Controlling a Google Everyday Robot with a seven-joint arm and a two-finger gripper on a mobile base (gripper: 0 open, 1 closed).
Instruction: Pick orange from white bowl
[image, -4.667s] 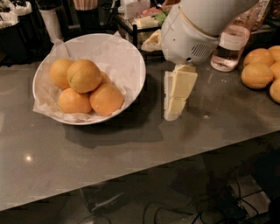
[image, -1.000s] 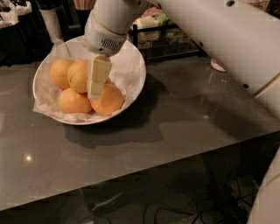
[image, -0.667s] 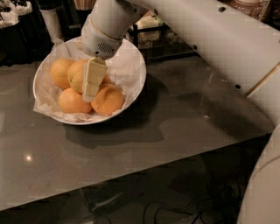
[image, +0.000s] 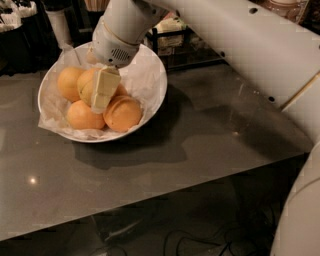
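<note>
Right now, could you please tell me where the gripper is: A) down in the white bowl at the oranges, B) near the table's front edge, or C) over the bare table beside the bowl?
A: the gripper is down inside the white bowl, in front of the topmost orange of the pile.

Gripper (image: 103, 96) upper left, above grey glossy countertop (image: 200, 145). Dim light. Behind it: dark wire rack (image: 172, 31). Below-right, past counter edge: floor cables (image: 174, 243).
</note>
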